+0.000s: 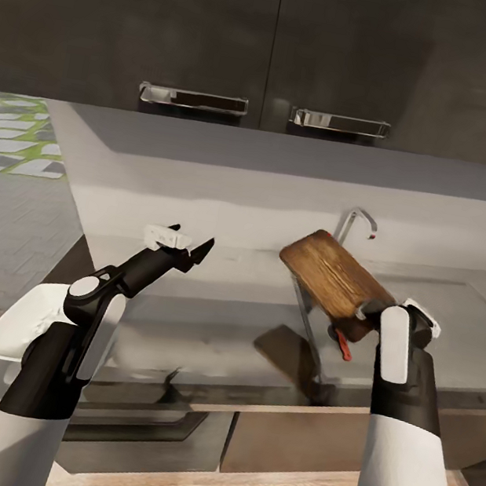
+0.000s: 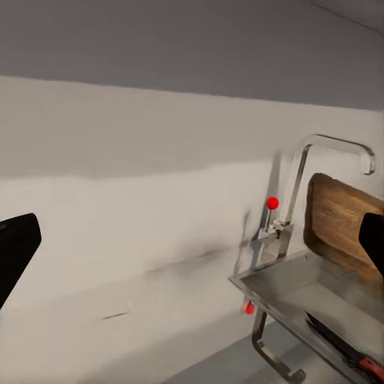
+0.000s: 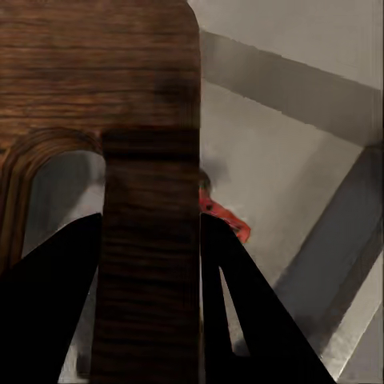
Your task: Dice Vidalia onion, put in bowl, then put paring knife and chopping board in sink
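Observation:
My right gripper (image 1: 378, 313) is shut on the handle end of the dark wooden chopping board (image 1: 332, 273) and holds it tilted over the steel sink (image 1: 448, 343). In the right wrist view the board's handle bar (image 3: 148, 264) sits between the two black fingers (image 3: 256, 312). The paring knife (image 1: 342, 343) lies in the sink under the board, and its red handle (image 3: 224, 220) shows past the board's edge. My left gripper (image 1: 183, 244) hangs open above the countertop (image 1: 212, 325) with nothing in it. The white bowl (image 1: 19, 315) sits at the left, partly behind my left arm. The Vidalia onion is in the bowl, diced.
A curved chrome faucet (image 1: 356, 219) with a red knob (image 2: 273, 202) stands behind the sink (image 2: 320, 288). Dark upper cabinets with steel handles (image 1: 193, 98) hang above a grey back wall. Dark cabinet fronts sit below the countertop's front edge, over a wooden floor.

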You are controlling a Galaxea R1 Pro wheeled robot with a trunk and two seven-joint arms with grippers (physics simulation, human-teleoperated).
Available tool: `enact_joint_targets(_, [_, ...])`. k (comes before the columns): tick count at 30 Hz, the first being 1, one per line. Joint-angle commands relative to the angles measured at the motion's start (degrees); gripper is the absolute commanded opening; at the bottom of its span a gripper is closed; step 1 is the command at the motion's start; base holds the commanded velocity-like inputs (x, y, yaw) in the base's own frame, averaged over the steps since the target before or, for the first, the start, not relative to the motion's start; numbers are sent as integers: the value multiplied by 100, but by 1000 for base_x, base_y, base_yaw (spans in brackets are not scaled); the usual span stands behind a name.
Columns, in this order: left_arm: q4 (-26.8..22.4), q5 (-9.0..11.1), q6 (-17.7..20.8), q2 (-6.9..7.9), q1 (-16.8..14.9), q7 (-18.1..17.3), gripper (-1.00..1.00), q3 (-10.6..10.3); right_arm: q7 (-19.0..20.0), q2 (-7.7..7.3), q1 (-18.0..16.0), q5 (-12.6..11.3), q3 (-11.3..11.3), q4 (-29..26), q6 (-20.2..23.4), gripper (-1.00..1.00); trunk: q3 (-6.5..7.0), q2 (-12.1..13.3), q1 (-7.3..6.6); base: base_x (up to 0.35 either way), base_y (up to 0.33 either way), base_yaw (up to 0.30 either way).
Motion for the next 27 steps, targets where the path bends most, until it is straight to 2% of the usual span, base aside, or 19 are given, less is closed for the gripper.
enact_joint_targets(1, [-6,55,54,-2,-5,-8,100,5,-266,3,-8,-357,-6,-9,-104,-100,-12,-14,3,0,0,0])
enact_joint_targets(2, [-6,56,54,-2,-5,-8,100,4,-905,4,-8,-953,-3,-8,-300,-100,-12,-14,3,0,0,0])
enact_joint_targets(5, [-6,57,54,-2,-5,-8,100,4,-1202,5,-9,-1107,-2,-9,-437,-100,-12,-14,3,0,0,0])
enact_joint_targets(6, [-6,53,54,-2,-5,-8,100,4,-1330,5,-9,-1158,5,-5,-661,-100,-12,-14,3,0,0,0])
enact_joint_targets(13, [-6,52,54,-23,-5,-8,100,-3,-1734,5,-9,-1172,25,1,-964,-100,-12,-14,3,0,0,0])
enact_joint_targets(16, [-4,54,54,-51,-5,-8,100,-5,-2012,5,-9,-1173,43,15,-1207,-100,-12,-14,3,0,0,0])
enact_joint_targets(17, [-5,55,54,-67,-5,-8,100,-5,-2227,5,-9,-1173,62,81,-1393,-100,-12,-14,3,0,0,0])
enact_joint_targets(27, [-6,53,54,-76,-3,-8,100,-5,-2514,5,-9,-1185,75,147,-1736,-100,-12,-14,3,0,0,0])
